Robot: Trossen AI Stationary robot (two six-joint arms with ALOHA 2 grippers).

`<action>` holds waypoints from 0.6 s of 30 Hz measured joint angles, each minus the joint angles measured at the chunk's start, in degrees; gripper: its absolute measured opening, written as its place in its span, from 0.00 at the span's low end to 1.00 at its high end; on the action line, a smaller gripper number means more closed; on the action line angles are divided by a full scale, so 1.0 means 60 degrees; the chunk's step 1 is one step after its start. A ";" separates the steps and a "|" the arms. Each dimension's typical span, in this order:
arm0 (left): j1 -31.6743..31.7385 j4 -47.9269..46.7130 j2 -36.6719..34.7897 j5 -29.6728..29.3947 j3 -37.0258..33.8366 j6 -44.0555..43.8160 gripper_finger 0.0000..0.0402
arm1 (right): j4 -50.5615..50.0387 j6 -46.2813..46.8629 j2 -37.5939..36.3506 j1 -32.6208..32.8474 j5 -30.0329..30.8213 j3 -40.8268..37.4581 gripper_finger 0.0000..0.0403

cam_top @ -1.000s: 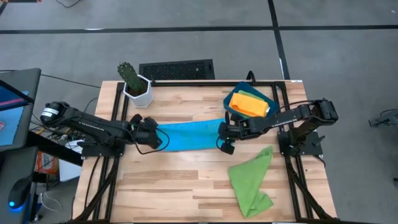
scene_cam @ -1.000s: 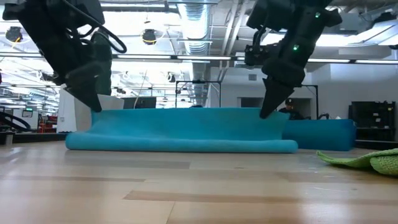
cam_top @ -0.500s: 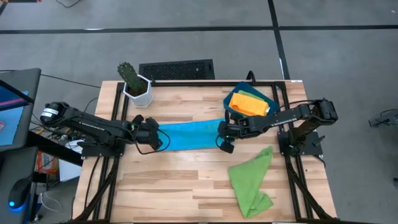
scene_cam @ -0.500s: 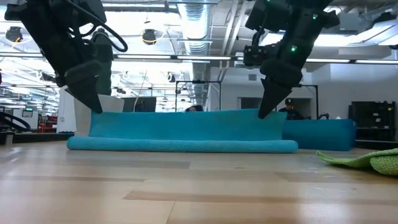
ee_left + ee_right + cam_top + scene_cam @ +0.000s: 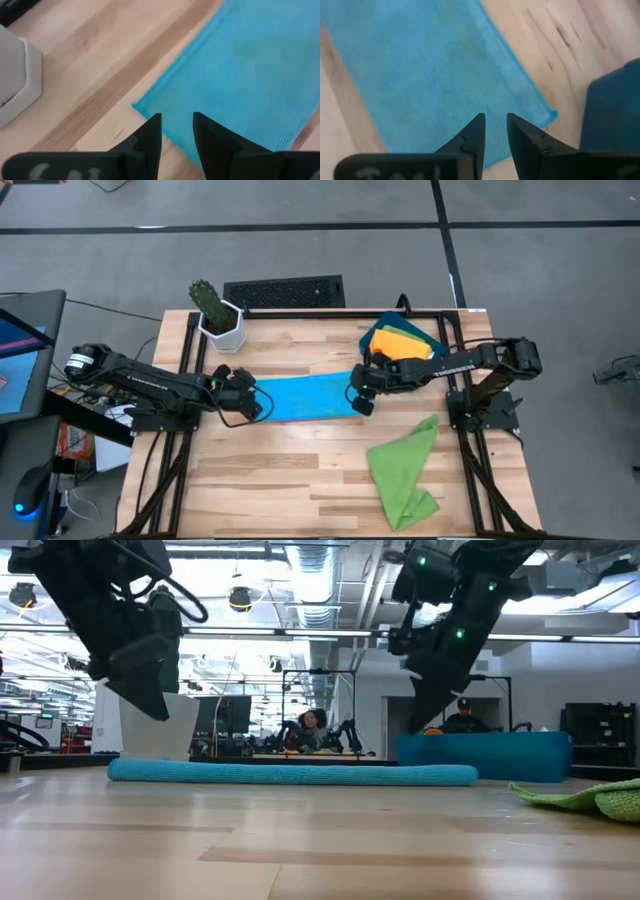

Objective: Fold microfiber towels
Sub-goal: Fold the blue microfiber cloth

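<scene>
Released a moment ago, the bright blue microfiber towel (image 5: 303, 397) is now lying flat on the pale wooden slatted table (image 5: 280, 480) as a long folded strip, where a second earlier I was holding its far edge up like a low wall between my two grippers. Both my pairs of jaws are parting and holding nothing. My left gripper (image 5: 176, 131) is hovering just above one end of the blue strip, its fingers slightly spread, with the near corner of the cloth showing right beneath them. My right gripper (image 5: 494, 131) is hovering over the other end, fingers a little apart, the cloth's corner just beyond them and a rigid dark-blue rectangular tray (image 5: 612, 115) off to one side.

That tray is holding a folded orange cloth (image 5: 400, 346) with a green one (image 5: 384, 332) under it. A crumpled lime green microfiber towel (image 5: 404, 470) is waiting on the table, well in front of my right gripper. A small cactus in a white pot (image 5: 217, 314) is standing beyond my left gripper.

I am judging that one lengthwise fold of the blue towel is finished; it probably needs another fold before it is joining the stack.
</scene>
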 joint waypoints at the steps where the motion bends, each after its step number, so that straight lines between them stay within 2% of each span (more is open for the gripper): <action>1: -0.0047 0.0272 0.0000 -0.0156 -0.0010 -0.0177 0.27 | 0.0141 -0.0005 -0.0113 0.0110 0.0004 0.0000 0.26; 3: -0.0207 0.1615 0.0000 -0.0378 -0.0196 -0.0058 0.28 | 0.0535 -0.0013 -0.0332 0.0466 0.0000 0.0006 0.25; 6: -0.0671 0.4648 0.0000 -0.0334 -0.0923 0.0879 0.26 | 0.1467 -0.0009 -0.0706 0.1232 0.0287 -0.0399 0.24; 9: -0.1088 0.6598 0.0000 -0.0600 -0.1787 0.1190 0.20 | 0.3191 0.0295 -0.1098 0.2108 0.1228 -0.1556 0.22; 14: -0.1617 0.7166 0.0000 -0.1664 -0.2729 0.0205 0.06 | 0.6354 0.1028 -0.1107 0.2828 0.2406 -0.3589 0.15; 16: -0.1699 0.7074 0.0000 -0.1869 -0.2883 -0.0136 0.02 | 0.6734 0.1155 -0.1087 0.2705 0.2556 -0.3887 0.12; 18: -0.1738 0.7087 -0.0053 -0.1907 -0.2881 -0.0007 0.01 | 0.6202 0.1236 -0.1346 0.2418 0.2557 -0.3952 0.10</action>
